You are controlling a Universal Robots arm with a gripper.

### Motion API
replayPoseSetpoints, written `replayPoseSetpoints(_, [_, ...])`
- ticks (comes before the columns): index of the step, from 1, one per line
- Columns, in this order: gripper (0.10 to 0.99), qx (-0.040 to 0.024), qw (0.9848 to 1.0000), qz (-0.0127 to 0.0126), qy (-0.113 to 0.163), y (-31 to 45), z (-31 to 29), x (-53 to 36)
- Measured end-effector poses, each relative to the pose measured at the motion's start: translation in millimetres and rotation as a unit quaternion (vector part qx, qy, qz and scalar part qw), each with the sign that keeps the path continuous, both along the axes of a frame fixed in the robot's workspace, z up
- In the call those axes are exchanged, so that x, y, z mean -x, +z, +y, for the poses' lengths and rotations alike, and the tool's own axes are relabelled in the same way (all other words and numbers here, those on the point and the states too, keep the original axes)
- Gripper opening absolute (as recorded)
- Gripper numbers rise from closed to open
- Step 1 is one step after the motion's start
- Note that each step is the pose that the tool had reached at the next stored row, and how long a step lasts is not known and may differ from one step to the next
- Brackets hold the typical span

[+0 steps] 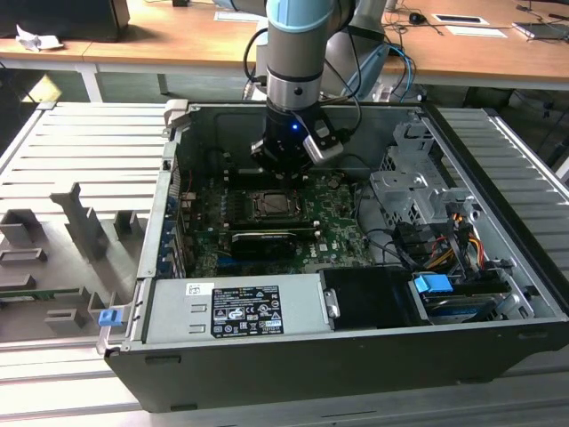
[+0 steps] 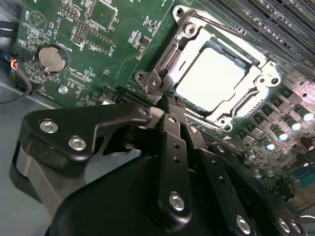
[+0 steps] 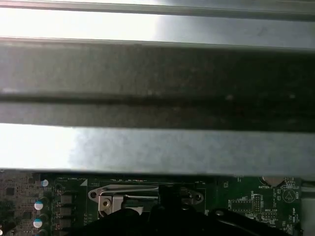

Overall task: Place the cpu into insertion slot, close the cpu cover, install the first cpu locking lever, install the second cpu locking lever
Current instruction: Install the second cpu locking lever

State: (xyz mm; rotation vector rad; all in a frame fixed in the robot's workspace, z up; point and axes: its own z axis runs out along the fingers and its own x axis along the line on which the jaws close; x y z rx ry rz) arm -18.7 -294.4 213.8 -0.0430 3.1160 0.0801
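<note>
Inside the open computer case (image 1: 498,267), the robot arm (image 1: 298,53) reached straight down to the green board (image 2: 113,44). Its black tool (image 2: 169,101) had its two fingers (image 2: 173,147) pressed together into a thin tip, with nothing between them — that tip sat right at the corner of the cpu cover (image 2: 189,37), next to a screw there. The cpu (image 2: 211,81) lay flat in the insertion slot (image 2: 246,61), and its shiny top showed through the big window of the cover. The cover lay down flat over the chip, like a silver frame around it. A thin metal lever (image 2: 221,22) ran along one edge of the cover. A round silver battery (image 2: 52,58) sat on the board, well apart from the slot. In the first wrist view, the grey wall of the case (image 3: 157,147) stood just behind the cover (image 3: 147,194). In the exterior view, a wooden counter (image 1: 196,40) stood behind the case.
</note>
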Motion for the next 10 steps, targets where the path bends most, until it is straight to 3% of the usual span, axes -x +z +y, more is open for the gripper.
replayPoseSetpoints(2, [0.106,0.0001,1.0,0.0,0.0,-0.1,-3.1,0.1])
replayPoseSetpoints(8, [0.106,0.0004,1.0,0.0,0.0,1.6,-3.6,0.2])
replayPoseSetpoints(10, [0.106,-0.0005,1.0,0.0,0.0,14.7,-3.5,0.3])
